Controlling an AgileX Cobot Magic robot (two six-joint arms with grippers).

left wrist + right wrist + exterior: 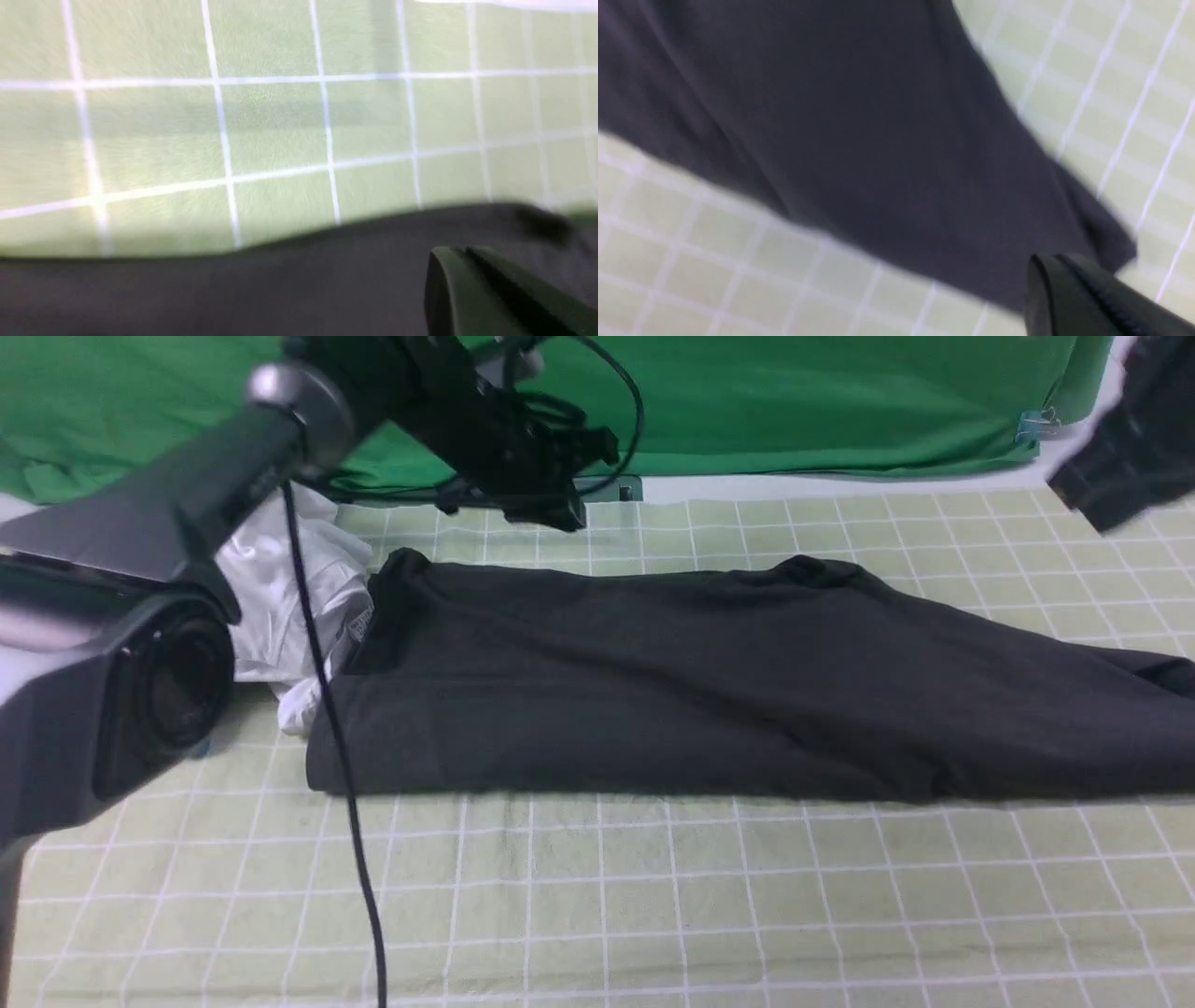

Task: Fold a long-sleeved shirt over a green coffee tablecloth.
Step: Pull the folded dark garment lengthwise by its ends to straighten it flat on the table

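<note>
— Left arm (140,709), its bulky grey joint, fills the near left corner, and a black cable (359,859) hangs down past it. What's under them?
— That's the green coffee tablecloth (653,915): pale yellow-green with a thin white grid, lying flat with soft ripples.
— And the long-sleeved shirt (653,691)?
— It lies on the cloth just beyond the near strip. It's folded into a long dark band running from left of centre out past the right edge. It's matte black. The near edge is a fairly straight fold, and the far edge is uneven, with a hump towards each end. Shallow creases slant across it, and the right end narrows and bunches a little.
— Anything touching it?
— Yes, a white garment (299,597), crumpled against its left end and partly behind the arm.
— Grippers?
— The left gripper (551,513) is raised near the middle, towards the back. From its wrist camera the fingers (467,298) are pressed together, holding no cloth, over black fabric near the shirt's edge. The right gripper (1116,467) is raised at the far right, blurred. Its own fingers (1069,298) are clenched too, empty, above the shirt's tapered end.
— Farthest back?
— A deep green backdrop fabric (794,411), draped behind the table.
</note>
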